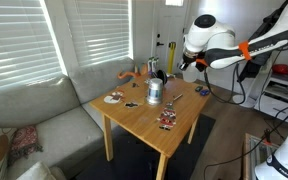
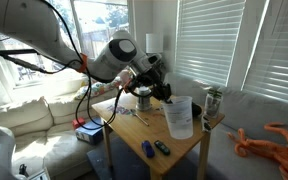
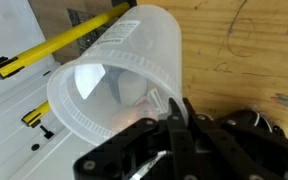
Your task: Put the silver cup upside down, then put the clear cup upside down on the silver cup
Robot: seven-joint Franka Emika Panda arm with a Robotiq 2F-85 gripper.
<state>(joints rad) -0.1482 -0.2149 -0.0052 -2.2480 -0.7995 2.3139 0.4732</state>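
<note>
The clear cup [image 3: 119,70] is a translucent plastic tumbler. In the wrist view it is tilted, with its open mouth towards the camera. My gripper [image 3: 174,105] is shut on its wall near the rim. In an exterior view the gripper [image 2: 164,92] holds the clear cup [image 2: 179,117] by its top edge, over the table's near side. The silver cup [image 2: 213,102] stands on the table beyond it, apart from the clear cup. It also shows mid-table in an exterior view [image 1: 155,92], left of the gripper [image 1: 180,67]. I cannot tell which way up it stands.
The wooden table [image 1: 144,120] carries small scattered items [image 1: 167,120], blue things [image 2: 149,148] and a dark green toy car under the arm. An orange octopus toy [image 2: 274,140] lies beside it. A grey sofa [image 1: 44,115] and window blinds stand behind.
</note>
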